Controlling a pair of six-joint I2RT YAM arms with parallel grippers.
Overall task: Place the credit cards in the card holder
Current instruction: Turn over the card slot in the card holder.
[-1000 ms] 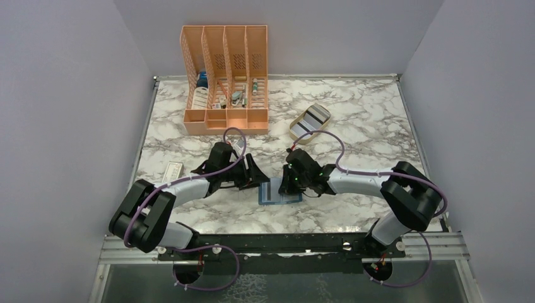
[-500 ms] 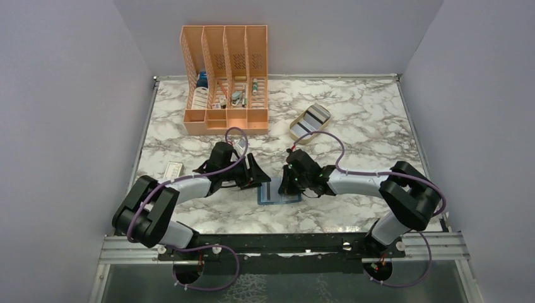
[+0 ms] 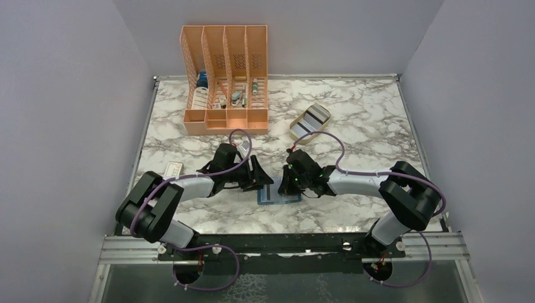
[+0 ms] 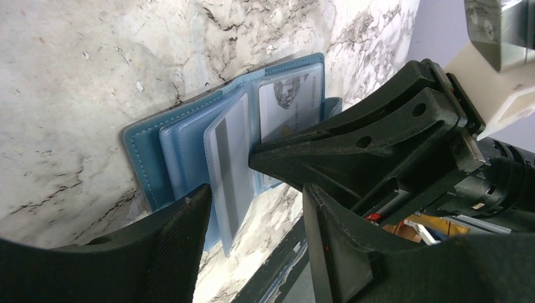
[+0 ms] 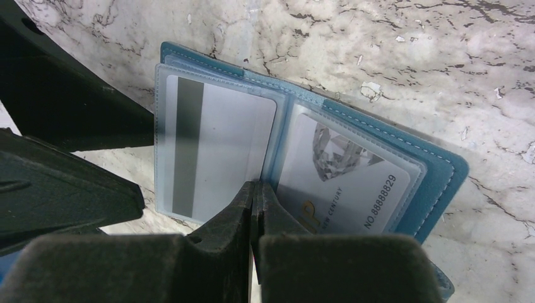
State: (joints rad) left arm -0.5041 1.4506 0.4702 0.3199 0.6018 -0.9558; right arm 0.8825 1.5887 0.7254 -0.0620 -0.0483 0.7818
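Observation:
The teal card holder lies open on the marble between both arms. In the right wrist view a grey credit card with a dark stripe sits in its left clear sleeve. A pale credit card with a diamond print sits in the right sleeve. My right gripper is shut, its tips at the fold between the two sleeves, with nothing seen between them. My left gripper is open just off the holder's left edge and holds nothing. A striped card lies in the beige tray.
An orange slotted file rack stands at the back left. The beige oval tray is at the back, right of centre. A small white box lies behind the left arm. The right gripper's black body crowds the left wrist view.
The left gripper has slid a little to the right, closer to the holder. The right gripper's jaws have closed the last bit. The holder has not moved.

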